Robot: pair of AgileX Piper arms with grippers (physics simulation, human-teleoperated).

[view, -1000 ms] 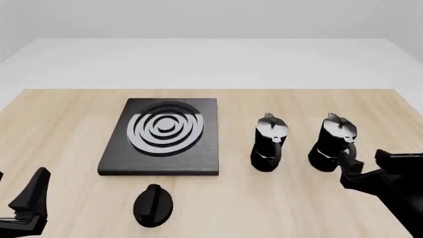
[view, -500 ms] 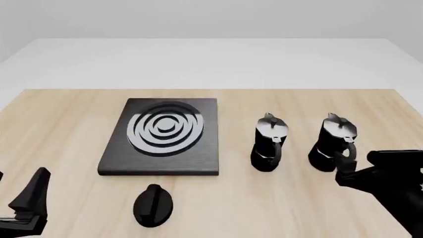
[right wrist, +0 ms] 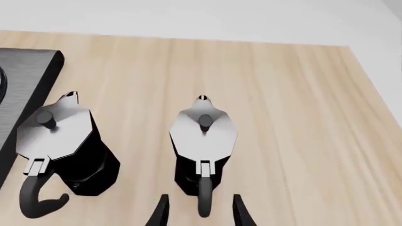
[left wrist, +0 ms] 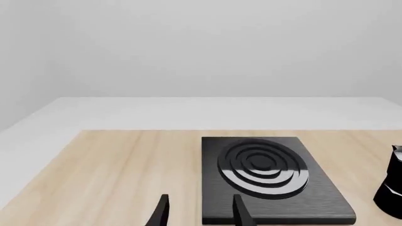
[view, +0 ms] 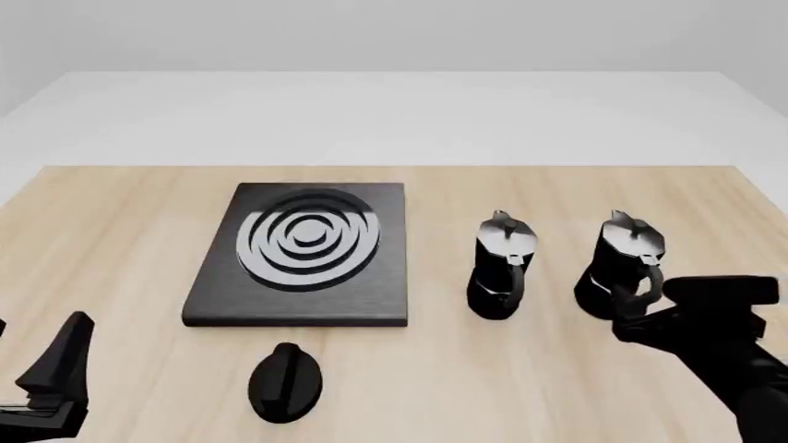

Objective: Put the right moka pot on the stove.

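Observation:
The right moka pot (view: 625,261), black with a silvery lid, stands upright on the table at the right; the right wrist view shows it (right wrist: 202,136) from above. My right gripper (view: 637,305) is just in front of it, open. The pot's curved handle (right wrist: 204,200) lies between the fingertips (right wrist: 161,211), which stand apart from it. The stove (view: 305,251) is a black slab with silver rings at centre left, with nothing on it. My left gripper (view: 37,374) hovers open at the near left corner, holding nothing, and its wrist view looks at the stove (left wrist: 267,175).
The other moka pot (view: 501,268) stands between the stove and the right pot, close beside the latter (right wrist: 60,141). A small black oval knob (view: 286,380) lies in front of the stove. The table's right edge runs near my right arm.
My right gripper has moved forward and slightly left, closing in on the right pot's handle. The left arm, both pots and the stove have stayed put.

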